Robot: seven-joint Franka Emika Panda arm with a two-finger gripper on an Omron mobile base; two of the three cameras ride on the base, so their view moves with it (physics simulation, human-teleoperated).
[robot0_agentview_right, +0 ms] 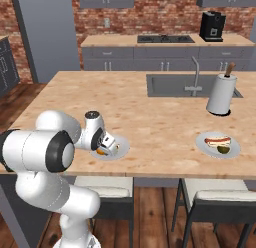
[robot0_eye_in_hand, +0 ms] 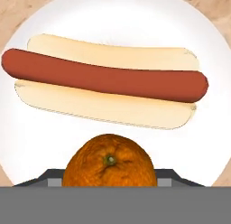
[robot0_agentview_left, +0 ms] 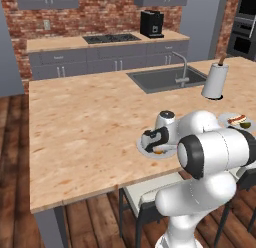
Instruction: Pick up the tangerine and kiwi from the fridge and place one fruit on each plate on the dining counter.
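My gripper (robot0_agentview_left: pixel 152 140) (robot0_agentview_right: pixel 105 144) hangs low over the near plate (robot0_agentview_left: pixel 144 151) (robot0_agentview_right: pixel 123 144) (robot0_eye_in_hand: pixel 40 137) at the front edge of the dining counter (robot0_agentview_left: pixel 85 122) (robot0_agentview_right: pixel 150 117). It is shut on the tangerine (robot0_eye_in_hand: pixel 109 162) (robot0_agentview_left: pixel 158 151) (robot0_agentview_right: pixel 101 152), which sits just above the plate's rim side. A reddish sausage in a pale bun (robot0_eye_in_hand: pixel 106 81) lies across that plate. To the right, the second plate (robot0_agentview_left: pixel 224 120) (robot0_agentview_right: pixel 202 142) carries another sausage bun (robot0_agentview_right: pixel 217 140) and the olive-green kiwi (robot0_agentview_left: pixel 245 125) (robot0_agentview_right: pixel 223 150). The fridge is out of view.
A white paper towel roll (robot0_agentview_left: pixel 215 80) (robot0_agentview_right: pixel 221 94) stands beside the inset sink (robot0_agentview_left: pixel 160 78) (robot0_agentview_right: pixel 170 85) and its tap (robot0_agentview_left: pixel 183 67). Chairs (robot0_agentview_left: pixel 145 192) (robot0_agentview_right: pixel 207 198) are tucked under the counter's front edge. A coffee machine (robot0_agentview_left: pixel 151 23) stands on the back counter.
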